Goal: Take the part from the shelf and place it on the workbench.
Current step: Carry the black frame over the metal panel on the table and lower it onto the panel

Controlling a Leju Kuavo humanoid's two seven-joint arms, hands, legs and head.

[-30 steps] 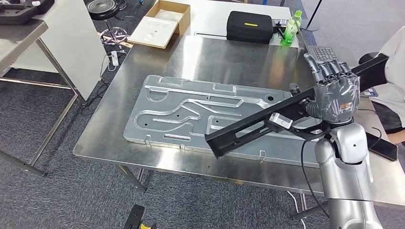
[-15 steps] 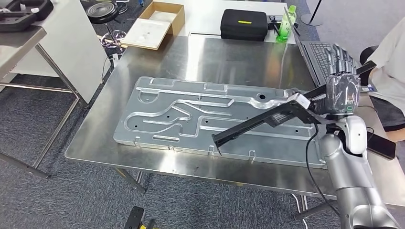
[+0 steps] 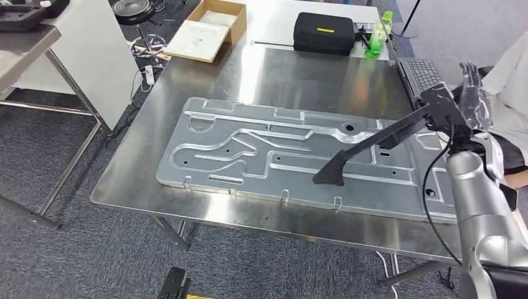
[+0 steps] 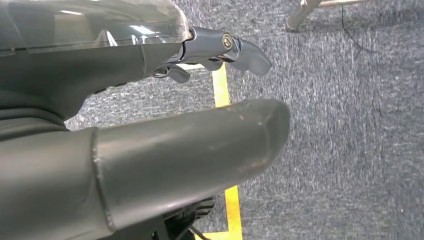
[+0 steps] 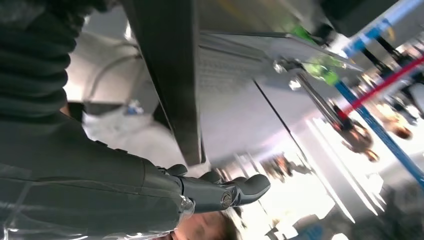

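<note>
My right hand (image 3: 468,103), fingers straight, holds the long black metal bar part (image 3: 380,142), slanting above the embossed steel panel (image 3: 261,156) near the steel workbench's (image 3: 292,75) right edge. Left hand (image 4: 220,47): open and empty.

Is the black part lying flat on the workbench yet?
No: the right hand holds the black part tilted, its lower end down by the metal panel on the workbench.

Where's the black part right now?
In the head view the long black part is held in the right hand at the workbench's right side, slanting down so its far end is over the embossed metal panel.
</note>
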